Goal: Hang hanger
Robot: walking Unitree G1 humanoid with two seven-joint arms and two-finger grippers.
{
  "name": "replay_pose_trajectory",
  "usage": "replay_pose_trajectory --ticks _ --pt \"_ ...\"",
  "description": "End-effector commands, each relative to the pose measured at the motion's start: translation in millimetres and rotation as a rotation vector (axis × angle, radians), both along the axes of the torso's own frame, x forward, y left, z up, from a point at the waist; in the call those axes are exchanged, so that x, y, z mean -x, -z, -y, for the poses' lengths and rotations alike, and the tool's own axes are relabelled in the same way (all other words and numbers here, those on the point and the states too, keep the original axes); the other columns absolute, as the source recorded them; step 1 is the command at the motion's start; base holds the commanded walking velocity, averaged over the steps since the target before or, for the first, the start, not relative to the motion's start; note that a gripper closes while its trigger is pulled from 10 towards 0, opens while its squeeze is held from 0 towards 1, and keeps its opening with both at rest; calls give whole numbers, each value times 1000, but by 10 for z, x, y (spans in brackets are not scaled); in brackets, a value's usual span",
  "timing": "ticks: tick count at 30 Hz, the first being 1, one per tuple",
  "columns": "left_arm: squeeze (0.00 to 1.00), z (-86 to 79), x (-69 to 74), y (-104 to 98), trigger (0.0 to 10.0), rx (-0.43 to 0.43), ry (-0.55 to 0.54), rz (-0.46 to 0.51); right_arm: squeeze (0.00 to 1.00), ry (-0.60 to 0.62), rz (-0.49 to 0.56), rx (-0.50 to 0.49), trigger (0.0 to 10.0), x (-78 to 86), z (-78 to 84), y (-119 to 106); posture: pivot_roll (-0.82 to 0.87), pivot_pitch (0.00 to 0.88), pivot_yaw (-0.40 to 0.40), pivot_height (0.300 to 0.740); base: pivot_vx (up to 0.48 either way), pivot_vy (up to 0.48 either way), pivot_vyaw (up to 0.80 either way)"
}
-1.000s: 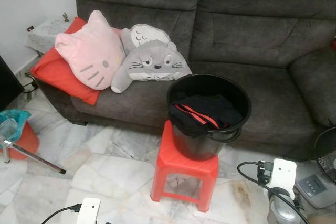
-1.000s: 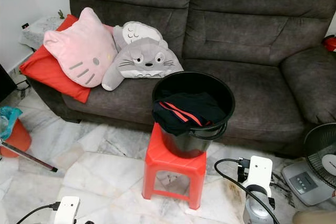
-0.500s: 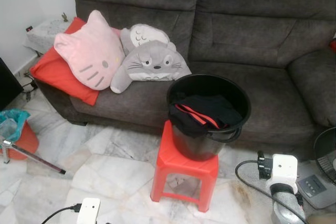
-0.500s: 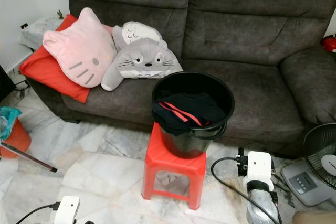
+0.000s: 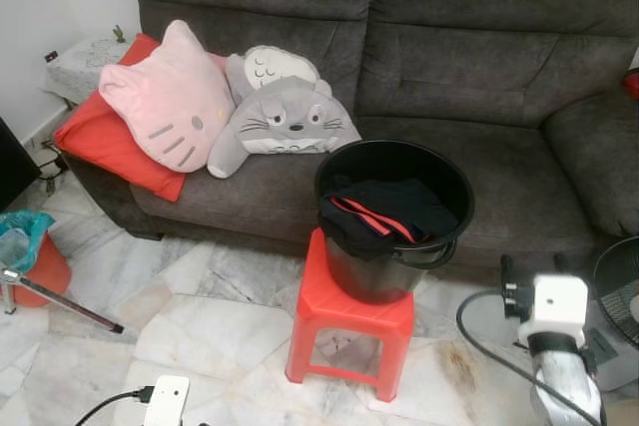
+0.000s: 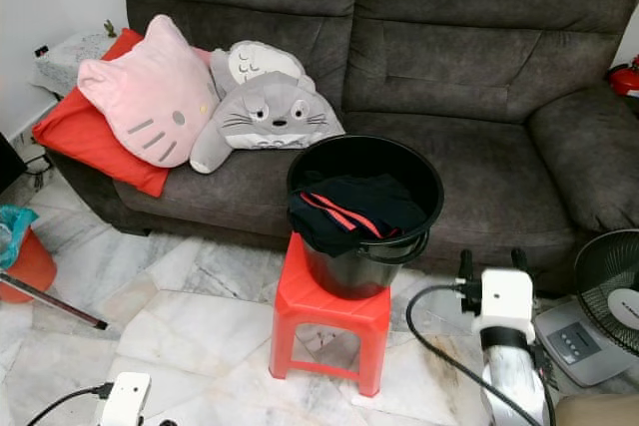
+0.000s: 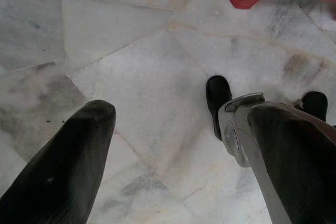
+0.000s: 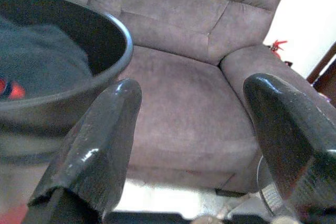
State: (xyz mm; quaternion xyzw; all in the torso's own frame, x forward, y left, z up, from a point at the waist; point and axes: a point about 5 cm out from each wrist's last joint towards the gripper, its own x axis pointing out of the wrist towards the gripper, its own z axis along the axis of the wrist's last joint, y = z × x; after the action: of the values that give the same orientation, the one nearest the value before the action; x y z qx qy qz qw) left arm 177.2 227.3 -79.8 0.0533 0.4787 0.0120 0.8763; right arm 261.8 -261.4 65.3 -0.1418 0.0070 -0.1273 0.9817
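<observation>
Two grippers report spread fingers and no load. I read the left gripper (image 7: 173, 145) idle, aimed at the marble floor (image 7: 131, 40). Over the last second the right gripper (image 6: 491, 264) has risen beside the black bucket (image 5: 394, 231) on the red stool (image 5: 349, 331), before the sofa (image 5: 479, 77). Clothing (image 5: 384, 214) fills the bucket; I cannot identify a hanger, so I judge the approach is just beginning.
</observation>
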Motion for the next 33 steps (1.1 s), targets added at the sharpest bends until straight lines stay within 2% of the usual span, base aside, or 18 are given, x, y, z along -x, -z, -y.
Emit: replay_pose_trajectory --ticks 1,3,6,9,13,17,18,21,27,33 --pt "0 -3 9 5 10000 -5 19 -12 0 -11 18 1 10000 -92 3 -116 0 0 12 732 0 0 0" --pt "0 -3 6 3 10000 -5 19 -10 0 -52 32 8 10000 -244 -51 -265 2 0 11 732 0 0 0" --pt "0 -4 5 2 10000 -5 18 -10 0 -74 45 20 10000 -302 -84 -347 2 0 11 732 0 0 0" --pt "0 -6 -1 -1 10000 -7 20 -9 0 -133 140 12 10000 -505 -220 -673 -1 0 18 732 0 0 0" --pt "0 -8 -3 -2 10000 -8 20 -9 0 -172 156 10 10000 -593 -332 -790 3 0 16 732 0 0 0" --pt "0 -9 -2 -2 10000 -9 19 -8 0 -211 80 9 10000 -643 -465 -758 7 0 16 732 0 0 0" --pt "0 -10 -2 -2 10000 -9 18 -8 0 -245 -15 71 10000 -653 -521 -666 8 0 17 732 0 0 0" --pt "0 -13 -1 -2 10000 -10 19 -8 0 -305 -83 121 10000 -650 -592 -604 7 0 19 732 0 0 0" --pt "0 -14 5 0 10000 -9 17 -10 0 -272 -171 187 10000 -670 -537 -555 12 0 14 732 0 0 0" --pt "0 -13 16 6 10000 0 10 -15 0 -303 -250 249 10000 -689 -569 -537 13 0 15 732 0 0 0"
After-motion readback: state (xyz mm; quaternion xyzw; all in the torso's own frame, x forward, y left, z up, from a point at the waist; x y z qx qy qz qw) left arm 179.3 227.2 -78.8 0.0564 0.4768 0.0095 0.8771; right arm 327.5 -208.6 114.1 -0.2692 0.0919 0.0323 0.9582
